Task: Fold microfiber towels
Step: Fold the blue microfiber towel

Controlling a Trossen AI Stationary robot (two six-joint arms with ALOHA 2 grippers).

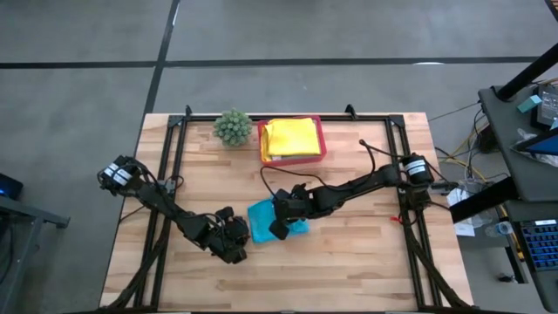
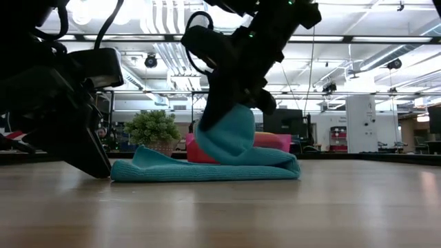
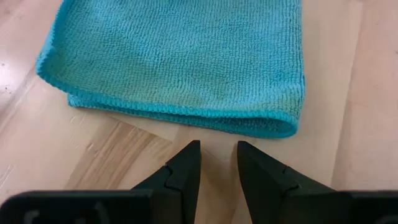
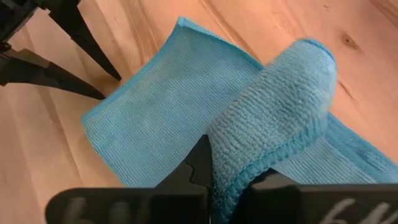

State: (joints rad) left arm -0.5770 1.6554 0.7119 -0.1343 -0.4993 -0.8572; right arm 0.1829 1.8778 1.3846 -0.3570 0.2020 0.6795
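Note:
A teal blue towel (image 1: 260,215) lies folded on the wooden table near its middle. My right gripper (image 4: 231,182) is shut on a raised flap of it (image 2: 231,138). My left gripper (image 3: 217,155) is slightly open and empty. Its fingertips stand on the table just short of the towel's folded edge (image 3: 186,113), on the towel's left side (image 1: 237,237). Yellow towels (image 1: 291,138) lie folded in the pink tray (image 1: 321,139) at the far edge. The orange and light green towels are out of view. My right gripper pinches the towel's hemmed edge (image 4: 252,163) between its two fingers, coming from above and pointing down. The held flap (image 4: 280,99) curls up above the towel in a slack loop. The remaining part of the towel (image 2: 207,170) lies flat on the table.
A small spiky green plant (image 1: 233,127) stands left of the pink tray at the far edge. A black frame (image 1: 174,148) runs along the table's left, far and right sides. Bare wood (image 1: 349,262) lies toward the near edge.

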